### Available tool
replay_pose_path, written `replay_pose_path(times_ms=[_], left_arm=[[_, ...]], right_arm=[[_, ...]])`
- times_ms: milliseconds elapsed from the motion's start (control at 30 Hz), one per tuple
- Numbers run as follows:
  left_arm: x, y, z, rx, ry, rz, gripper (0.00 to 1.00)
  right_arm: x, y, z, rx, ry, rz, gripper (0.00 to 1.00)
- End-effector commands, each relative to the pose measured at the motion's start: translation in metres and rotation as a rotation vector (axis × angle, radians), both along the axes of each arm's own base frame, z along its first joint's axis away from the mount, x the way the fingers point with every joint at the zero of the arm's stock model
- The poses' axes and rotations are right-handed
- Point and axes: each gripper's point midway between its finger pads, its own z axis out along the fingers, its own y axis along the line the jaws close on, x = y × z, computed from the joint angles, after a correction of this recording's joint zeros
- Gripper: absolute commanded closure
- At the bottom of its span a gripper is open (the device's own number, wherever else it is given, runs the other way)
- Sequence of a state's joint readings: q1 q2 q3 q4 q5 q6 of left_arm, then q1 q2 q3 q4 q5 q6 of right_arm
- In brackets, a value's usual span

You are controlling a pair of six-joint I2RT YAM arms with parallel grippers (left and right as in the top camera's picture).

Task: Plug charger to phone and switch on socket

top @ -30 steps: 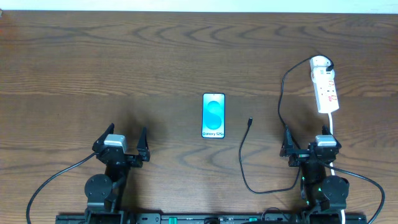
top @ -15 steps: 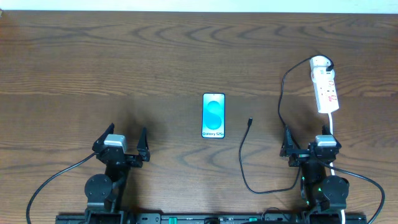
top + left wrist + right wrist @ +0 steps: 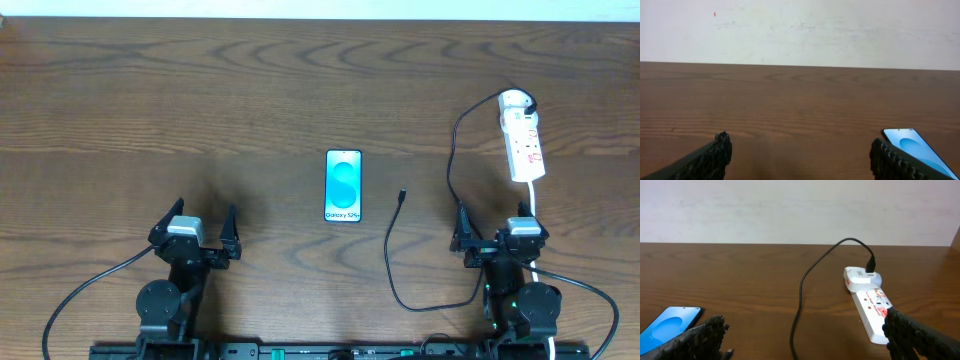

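Overhead view of a dark wooden table [image 3: 150, 100], nothing picked up yet. At centre, a phone [image 3: 343, 186] lying flat, screen up and lit light blue, long axis running straight away from the robot, "Galaxy S25" lettering at the near end. Charging port not visible, probably on that near short edge. Just right of the phone, level with its middle and apart from it, the small black plug tip [image 3: 402, 194] of the charger cable [image 3: 389, 255], pointing away from the robot. From there, looping back toward the robot, then swinging right and climbing to a white adapter [image 3: 514, 99] on the power strip [image 3: 524, 140]. Well to the right of the phone, that power strip, white with red markings, long axis also running near to far, rounded end farthest away. Nearer the robot than the phone, left arm [image 3: 165, 295] off to the phone's left and right arm [image 3: 530, 300] off to its right, both sets of jaws spread wide and holding nothing. Judged as the very start: plugging in not begun, power strip untouched. Next move probably for the right arm: reaching forward and in toward the phone, pinching the plug tip narrowly, then turning it round to face the phone's near edge, in line with the long axis. Possibly left jaws needed to steady the phone against sliding.
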State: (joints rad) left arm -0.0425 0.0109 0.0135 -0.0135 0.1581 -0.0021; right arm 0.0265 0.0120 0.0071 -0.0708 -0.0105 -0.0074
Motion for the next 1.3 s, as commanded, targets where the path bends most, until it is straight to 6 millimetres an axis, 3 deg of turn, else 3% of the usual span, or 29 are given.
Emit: replay_pose_path(times_ms=[0, 833, 1033, 1167, 1267], left_arm=[[-0.001, -0.001, -0.014, 0.009, 0.046, -0.010, 0.10], [-0.001, -0.002, -0.013, 0.004, 0.043, -0.014, 0.11], [-0.019, -0.057, -0.004, -0.218, 0.076, -0.334, 0.10], [-0.022, -0.063, 0.005, -0.218, 0.041, -0.377, 0.10], [-0.023, -0.065, 0.032, -0.219, -0.069, -0.401, 0.10]], right_arm=[[0.000, 0.001, 0.000, 0.013, 0.000, 0.000, 0.01], [0.000, 0.001, -0.001, 0.013, 0.001, 0.000, 0.01], [0.000, 0.001, 0.000, 0.013, 0.000, 0.000, 0.01], [0.000, 0.001, -0.001, 0.013, 0.001, 0.000, 0.01], [0.000, 0.001, 0.000, 0.013, 0.000, 0.000, 0.01]])
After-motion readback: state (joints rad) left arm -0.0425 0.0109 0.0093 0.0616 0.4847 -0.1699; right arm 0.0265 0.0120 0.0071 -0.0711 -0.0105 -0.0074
